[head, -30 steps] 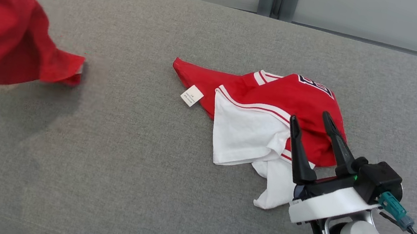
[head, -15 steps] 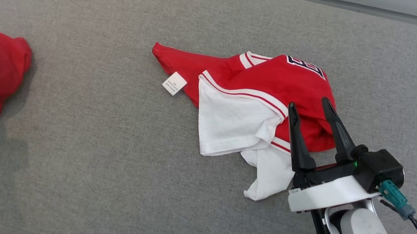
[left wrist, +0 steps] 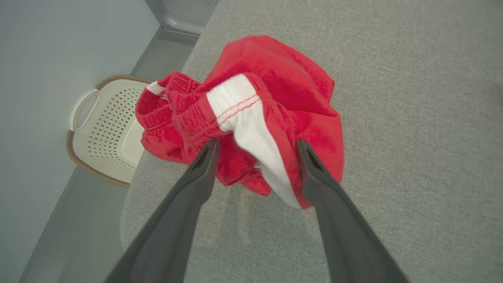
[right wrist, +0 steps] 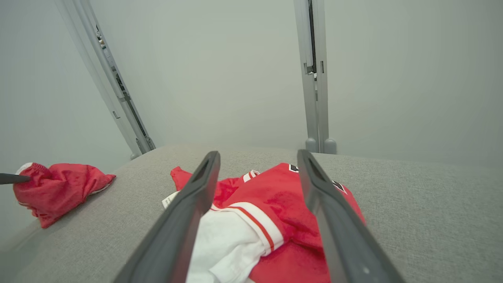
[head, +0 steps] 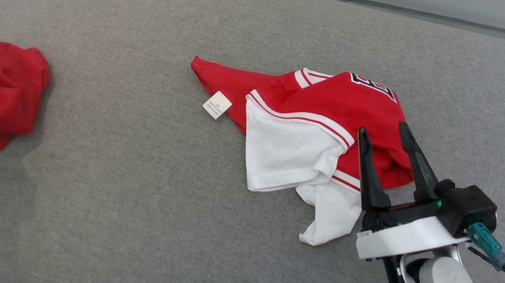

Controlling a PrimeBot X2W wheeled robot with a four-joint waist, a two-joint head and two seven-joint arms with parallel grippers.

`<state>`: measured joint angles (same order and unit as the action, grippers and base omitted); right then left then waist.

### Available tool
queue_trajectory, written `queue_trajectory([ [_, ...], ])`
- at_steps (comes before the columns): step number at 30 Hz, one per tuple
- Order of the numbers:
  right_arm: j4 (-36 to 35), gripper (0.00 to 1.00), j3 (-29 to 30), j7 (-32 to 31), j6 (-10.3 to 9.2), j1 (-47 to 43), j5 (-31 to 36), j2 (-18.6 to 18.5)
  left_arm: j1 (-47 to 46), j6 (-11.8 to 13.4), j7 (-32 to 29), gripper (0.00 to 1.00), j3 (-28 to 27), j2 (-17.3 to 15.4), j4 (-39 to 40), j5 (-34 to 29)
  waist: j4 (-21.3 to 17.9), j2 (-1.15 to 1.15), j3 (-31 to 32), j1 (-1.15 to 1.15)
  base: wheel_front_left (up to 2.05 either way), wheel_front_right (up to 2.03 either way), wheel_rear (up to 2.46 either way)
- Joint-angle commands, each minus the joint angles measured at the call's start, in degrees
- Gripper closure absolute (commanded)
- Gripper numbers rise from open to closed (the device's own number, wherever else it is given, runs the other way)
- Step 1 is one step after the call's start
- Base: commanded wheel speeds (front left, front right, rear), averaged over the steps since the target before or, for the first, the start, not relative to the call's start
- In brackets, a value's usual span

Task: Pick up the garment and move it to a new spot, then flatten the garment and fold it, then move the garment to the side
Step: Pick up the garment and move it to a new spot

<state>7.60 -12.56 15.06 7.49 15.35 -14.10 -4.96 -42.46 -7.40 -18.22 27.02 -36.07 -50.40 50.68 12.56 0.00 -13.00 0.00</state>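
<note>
- Left wrist view puts the crumpled red garment with a white waistband (left wrist: 271, 98) at the left edge of the grey fabric cushion (left wrist: 412, 118), with a cream perforated plastic basket (left wrist: 106, 129) on the floor beyond.
- We judge it could slide off that edge, or snag on a finger and get dragged, because the cloth bulges between the tips.
- Our left gripper (left wrist: 256, 144) points down at it, jaws spread wide and pinching nothing.
- Our right gripper (head: 381, 126) hovers, jaws spread, over a red and white jersey (head: 339, 104) lying mid-cushion, well apart.
</note>
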Motion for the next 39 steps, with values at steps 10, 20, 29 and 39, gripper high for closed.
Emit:
queue_trajectory([
  [10, 0.10, 0.00, 1.34, 0.17, 0.00, -2.60, -0.93, 0.90, 1.14, -0.12, -5.47, 0.00, 3.45, -7.88, 13.21, 1.98, 3.68, 0.00, 5.63, 0.00, 0.00, 0.00, 0.00],
  [20, -1.29, 0.00, 2.71, 0.17, 0.00, -4.06, -0.43, 1.01, 9.45, 7.77, 8.63, 0.00, -0.79, -9.72, 34.55, -0.37, -1.22, 0.00, 8.61, 0.00, 0.00, 0.00, 0.00],
  [29, -1.68, 0.00, 2.93, 0.17, 0.00, -4.94, 0.76, -0.98, 24.43, 18.55, 23.23, 0.00, -3.52, -6.42, 50.23, -3.29, -8.93, 0.00, 11.50, 0.00, 0.00, 0.00, 0.00],
  [39, -1.13, 0.00, 2.42, 0.17, 0.00, -5.79, 0.29, -1.64, 35.65, 21.77, 32.81, 0.00, -4.17, 0.39, 53.43, -5.80, -14.92, 0.00, 12.60, 0.00, 0.00, 0.00, 0.00],
])
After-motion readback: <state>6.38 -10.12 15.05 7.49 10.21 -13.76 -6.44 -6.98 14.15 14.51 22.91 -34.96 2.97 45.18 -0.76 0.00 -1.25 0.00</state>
